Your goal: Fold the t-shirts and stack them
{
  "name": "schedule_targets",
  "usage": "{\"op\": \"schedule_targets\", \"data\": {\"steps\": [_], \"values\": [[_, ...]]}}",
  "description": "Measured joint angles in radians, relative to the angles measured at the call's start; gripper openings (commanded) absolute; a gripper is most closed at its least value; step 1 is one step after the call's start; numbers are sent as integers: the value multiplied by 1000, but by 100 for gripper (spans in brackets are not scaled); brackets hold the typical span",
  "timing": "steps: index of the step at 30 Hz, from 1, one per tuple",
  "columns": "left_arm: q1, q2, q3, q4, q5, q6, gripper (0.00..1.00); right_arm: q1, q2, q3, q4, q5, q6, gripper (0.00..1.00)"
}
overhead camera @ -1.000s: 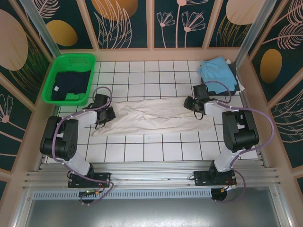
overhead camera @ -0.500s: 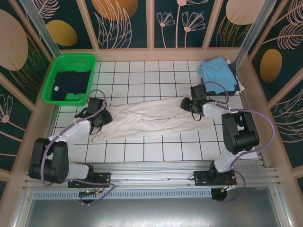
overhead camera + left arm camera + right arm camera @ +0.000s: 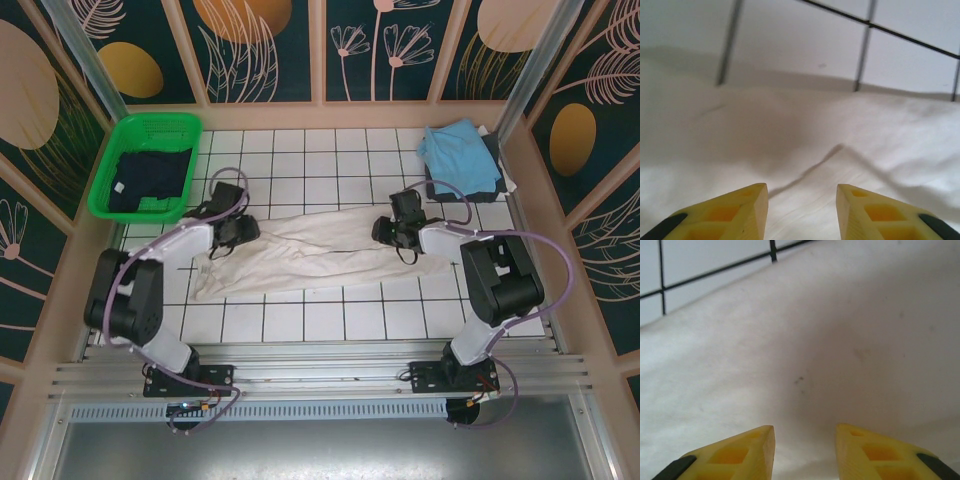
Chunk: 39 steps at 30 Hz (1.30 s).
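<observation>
A large cream-white cloth t-shirt (image 3: 320,250) lies stretched out as a long, rumpled band across the middle of the white tiled counter (image 3: 330,150), running from near the left edge towards the right edge. The left hand (image 3: 242,232) sits low at the shirt's left end and the right hand (image 3: 384,233) at its right part, both pointing inward along the cloth.

In the left wrist view the yellow fingertips (image 3: 740,210) stand a moderate way apart. Only wrinkled cream cloth shows in the gap and nothing is pinched between them. The shirt's far edge and the black grid lines of the counter lie just beyond.

In the right wrist view the yellow fingertips (image 3: 875,450) are parted about as much (a middling gap, not wide). Smooth cream cloth lies under and between them, and no fold is caught. Whether the tips actually touch the cloth I cannot tell.

A light blue cloth t-shirt (image 3: 458,152) rests folded at the far right corner of the counter, with a strip of dark grey cloth (image 3: 491,150) showing from under its right side. A green plastic mesh basket (image 3: 160,121) stands at the far left corner, and a dark navy cloth t-shirt (image 3: 148,180) lies bundled inside it. The basket is close beside the left hand.
</observation>
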Motion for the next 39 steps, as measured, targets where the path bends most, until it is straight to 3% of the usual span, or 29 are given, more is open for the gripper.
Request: {"op": "schedule_targets", "data": {"steps": [4, 8, 10, 19, 39], "values": [[-28, 140, 80, 11, -2, 13, 38, 0, 2, -15, 1, 0, 0, 37], [-30, 180, 82, -8, -19, 19, 11, 0, 2, -19, 8, 0, 0, 37], [-31, 171, 82, -10, -24, 13, 5, 0, 2, -19, 10, 0, 0, 37], [-42, 61, 58, -42, -55, 0, 0, -6, 2, -37, 42, -1, 0, 37], [-180, -182, -134, -30, -14, -159, 0, -23, -14, -78, 102, -35, 0, 37]]}}
